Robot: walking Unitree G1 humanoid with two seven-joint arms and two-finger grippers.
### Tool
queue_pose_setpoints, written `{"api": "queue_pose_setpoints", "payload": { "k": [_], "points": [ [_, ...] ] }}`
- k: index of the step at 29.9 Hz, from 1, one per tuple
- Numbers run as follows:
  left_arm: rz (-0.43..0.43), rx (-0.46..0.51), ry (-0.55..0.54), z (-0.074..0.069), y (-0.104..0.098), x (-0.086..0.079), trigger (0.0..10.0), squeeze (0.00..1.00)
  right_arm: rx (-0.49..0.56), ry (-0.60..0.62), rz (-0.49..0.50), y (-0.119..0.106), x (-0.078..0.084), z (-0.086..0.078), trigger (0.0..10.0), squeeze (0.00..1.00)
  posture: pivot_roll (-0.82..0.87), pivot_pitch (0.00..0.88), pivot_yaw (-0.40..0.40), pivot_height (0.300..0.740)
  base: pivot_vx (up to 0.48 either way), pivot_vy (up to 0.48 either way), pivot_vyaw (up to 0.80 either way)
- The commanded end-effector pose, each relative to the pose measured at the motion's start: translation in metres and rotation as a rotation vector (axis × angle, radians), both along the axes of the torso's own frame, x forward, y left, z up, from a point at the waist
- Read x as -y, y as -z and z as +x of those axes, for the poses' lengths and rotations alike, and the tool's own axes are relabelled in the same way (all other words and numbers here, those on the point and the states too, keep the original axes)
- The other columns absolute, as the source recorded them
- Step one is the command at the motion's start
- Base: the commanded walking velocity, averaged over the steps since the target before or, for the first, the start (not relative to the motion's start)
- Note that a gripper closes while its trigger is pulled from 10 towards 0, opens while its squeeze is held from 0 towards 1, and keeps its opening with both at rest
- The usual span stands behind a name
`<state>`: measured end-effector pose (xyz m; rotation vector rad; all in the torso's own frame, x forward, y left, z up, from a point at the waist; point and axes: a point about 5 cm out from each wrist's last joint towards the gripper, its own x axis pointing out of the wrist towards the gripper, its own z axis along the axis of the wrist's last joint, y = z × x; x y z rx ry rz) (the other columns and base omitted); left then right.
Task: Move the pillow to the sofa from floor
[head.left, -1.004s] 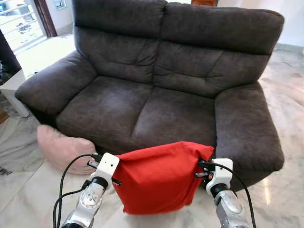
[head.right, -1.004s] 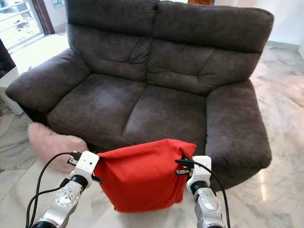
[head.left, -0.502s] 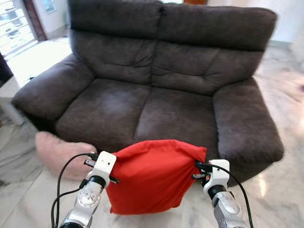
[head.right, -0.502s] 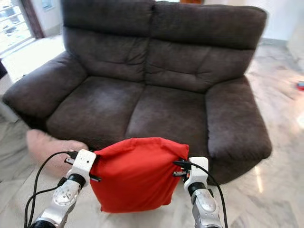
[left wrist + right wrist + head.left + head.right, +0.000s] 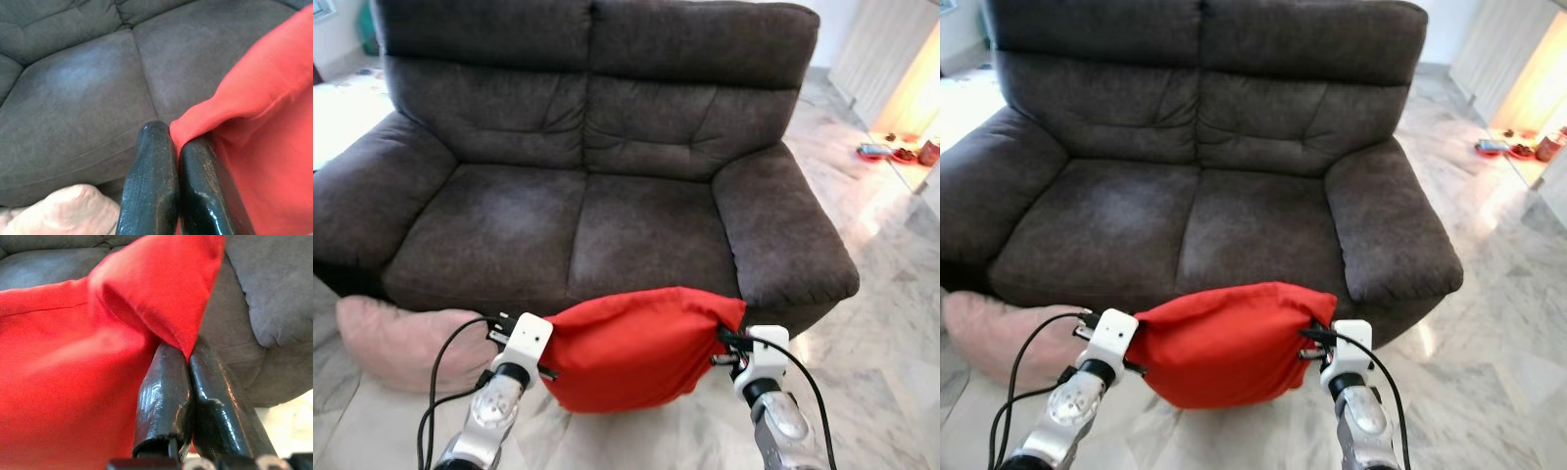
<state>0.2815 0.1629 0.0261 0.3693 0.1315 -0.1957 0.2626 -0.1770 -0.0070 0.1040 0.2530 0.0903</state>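
Red pillow (image 5: pixel 631 348): I hold it in the air, just before the sofa's (image 5: pixel 578 186) front edge.
Left tool (image 5: pixel 176 147): pinching the pillow's left corner.
Right tool (image 5: pixel 188 360): pinching its right corner.
Pink pillow (image 5: pixel 406 343): on the floor (image 5: pixel 891 382), by the sofa's left end.

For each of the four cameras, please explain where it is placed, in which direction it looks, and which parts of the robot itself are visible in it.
Left eye and right eye views: on the head, looking forward and down at the sofa; both silver arms show, carrying the red pillow.
Left wrist view: along the left gripper, pinching a pillow corner.
Right wrist view: along the right gripper, pinching the other corner.
Shared: all views show the red pillow and sofa; the pink pillow lies on the floor.
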Motion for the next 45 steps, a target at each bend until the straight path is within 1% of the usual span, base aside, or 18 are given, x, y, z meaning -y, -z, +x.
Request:
{"api": "queue_pose_setpoints", "payload": {
  "k": [1,5,10,20,26,38,45],
  "points": [
    [-0.015,0.061,0.013,0.004,-0.010,0.001,10.0,0.00,0.070,0.025,-0.008,-0.013,0.006,0.010,10.0,0.00,0.04,0.000,-0.051,0.740,0.000,0.000,0.00],
    [-0.018,0.061,0.013,0.004,-0.010,0.001,10.0,0.00,0.071,0.027,-0.007,-0.013,0.006,0.010,10.0,0.00,0.04,0.000,-0.052,0.740,0.000,0.000,0.00],
    [0.017,0.057,0.019,0.003,-0.009,0.000,10.0,0.00,0.076,0.027,-0.014,-0.013,0.006,0.010,10.0,0.00,0.04,0.000,-0.051,0.740,0.000,0.000,0.00],
    [0.022,0.054,0.018,0.003,-0.008,0.001,10.0,0.00,0.080,0.043,-0.022,-0.014,0.009,0.010,10.0,0.00,0.04,0.000,-0.053,0.740,0.000,-0.342,0.00],
    [0.022,0.053,0.013,0.003,-0.008,0.000,10.0,0.00,0.079,0.044,-0.026,-0.015,0.011,0.011,10.0,0.00,0.04,0.000,-0.055,0.740,0.000,-0.349,-0.80],
    [0.025,0.053,0.009,0.003,-0.008,-0.001,10.0,0.00,0.099,0.044,-0.030,-0.018,0.009,0.013,10.0,0.00,0.04,0.000,-0.056,0.740,0.000,-0.328,0.00],
    [0.028,0.074,-0.001,0.004,-0.012,-0.005,10.0,0.00,0.141,0.040,-0.037,-0.025,0.009,0.016,10.0,0.00,0.03,0.000,-0.054,0.740,0.000,0.000,0.00]
  ]
}}
